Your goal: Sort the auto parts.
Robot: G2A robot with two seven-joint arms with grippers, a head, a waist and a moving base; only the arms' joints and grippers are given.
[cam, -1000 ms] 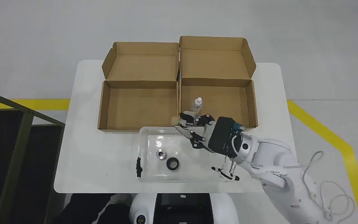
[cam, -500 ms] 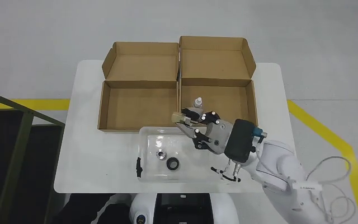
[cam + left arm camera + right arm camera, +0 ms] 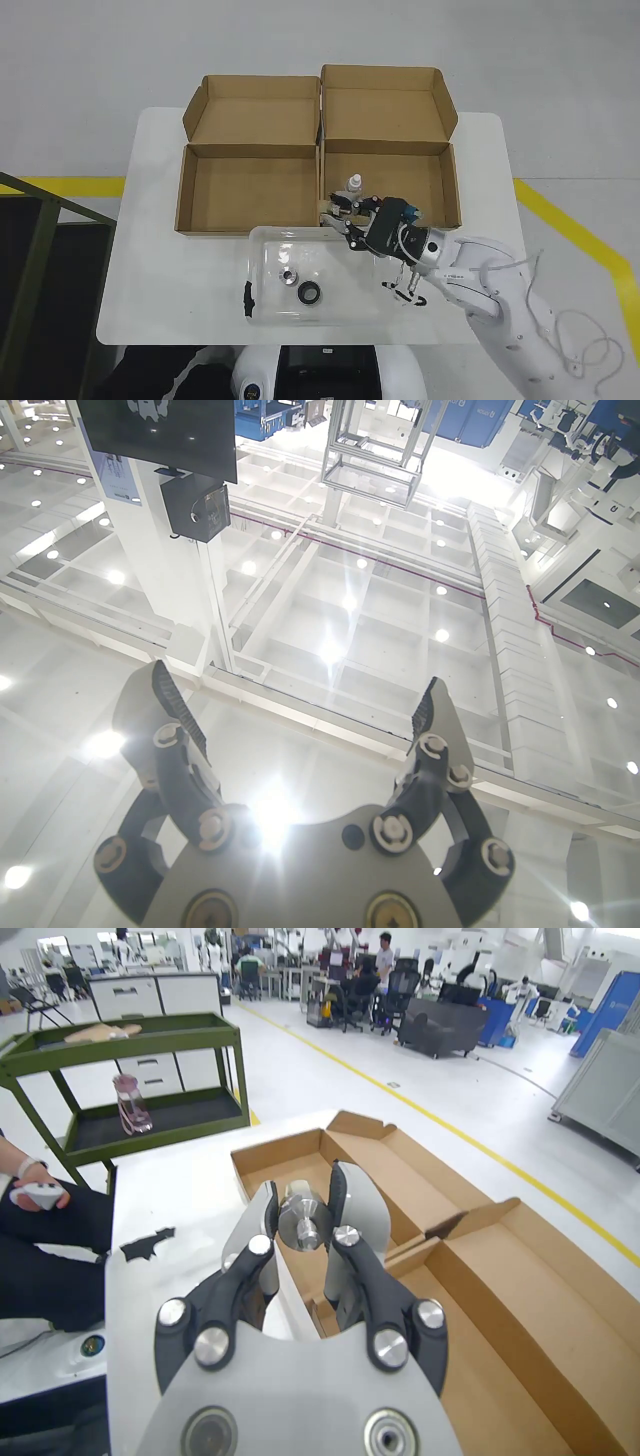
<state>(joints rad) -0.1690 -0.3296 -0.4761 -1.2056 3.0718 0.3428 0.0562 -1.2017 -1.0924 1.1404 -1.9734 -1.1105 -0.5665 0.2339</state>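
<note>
My right gripper hangs at the front walls of the two cardboard boxes, near the divider between them. It is shut on a silver cylindrical part with a small stud on its end. The left box holds nothing. A small white bottle-shaped part stands in the right box. The clear tray in front holds a small metal ring and a black ring. My left gripper is open, holds nothing and points up at the ceiling.
A black clip-like part lies at the tray's left edge. Both box lids stand open on the far side. White table is bare left of the tray.
My right wrist has turned and drawn in, and the gripper with the silver part has shifted slightly right along the boxes' front walls. The parts in the tray have not moved.
</note>
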